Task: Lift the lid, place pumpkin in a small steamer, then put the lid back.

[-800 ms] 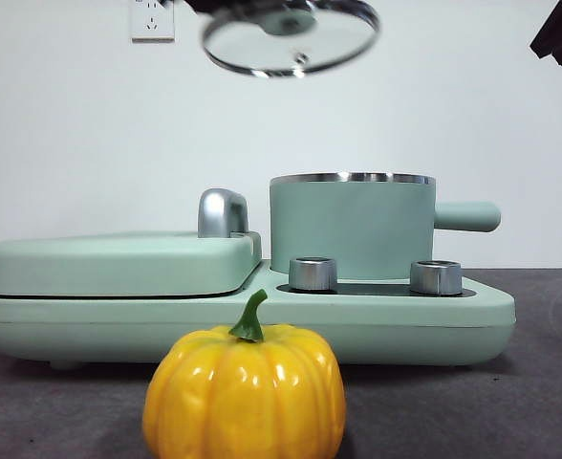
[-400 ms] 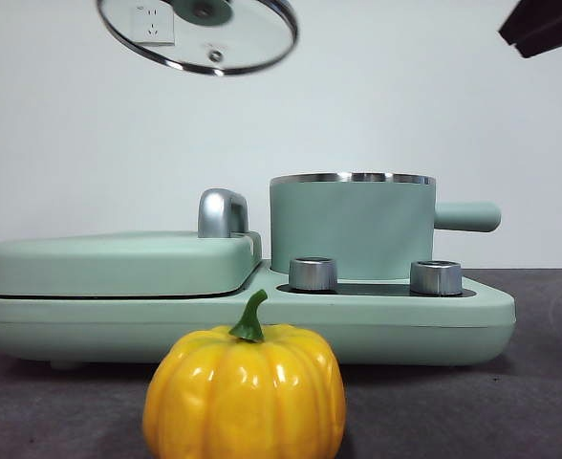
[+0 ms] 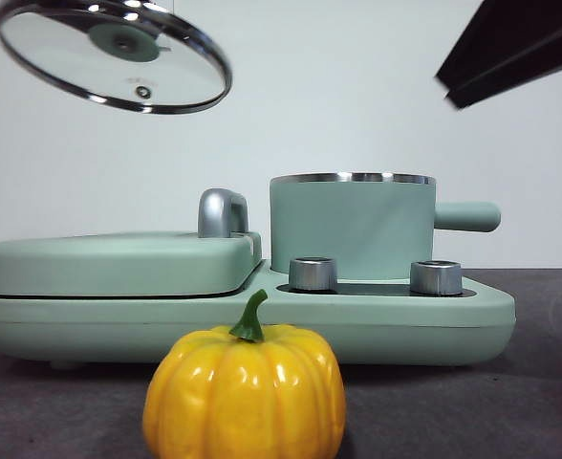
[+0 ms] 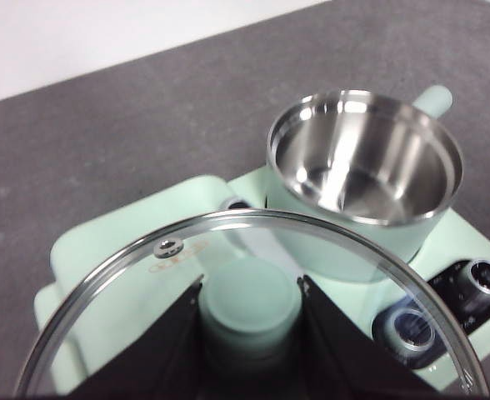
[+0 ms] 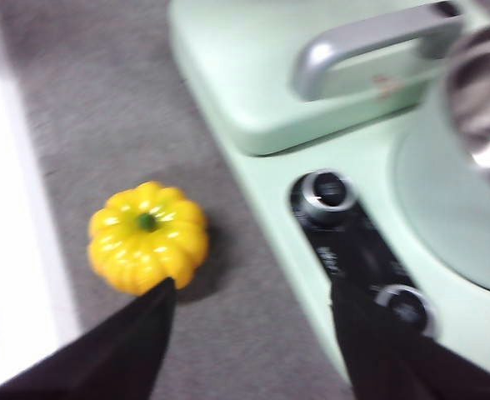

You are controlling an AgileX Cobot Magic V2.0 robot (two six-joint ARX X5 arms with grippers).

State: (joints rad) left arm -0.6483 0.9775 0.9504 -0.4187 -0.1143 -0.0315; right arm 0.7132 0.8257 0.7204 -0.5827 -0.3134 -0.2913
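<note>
high at the left of the front view i hold the lid (image 3: 114,57) in the air, tilted, over the flat griddle cover (image 3: 118,263) and well apart from the steamer. in my left wrist view my left gripper (image 4: 251,304) has its two jaws pressed on both sides of the mint-green knob (image 4: 249,304), so the jaws are narrow and they clamp the knob between them; the glass disc with its steel rim spreads out around the jaws. below the lid stands the mint-green cooker base (image 3: 262,325), with a silver handle (image 3: 222,212) behind the griddle cover. in front of the base, on the grey table (image 3: 510,411), the pumpkin (image 3: 245,392) sits upright with its green stem up, near the camera and touching nothing else. to the right of the handle the small steamer (image 3: 353,228) stands uncovered on the base, its steel inside empty in the left wrist view, with two silver dials (image 3: 313,273) before it. my right gripper (image 5: 249,333) comes in dark at the upper right of the front view; its jaws are wide apart and hold nothing, and the pumpkin lies well away from the jaw tips, not between them.
</note>
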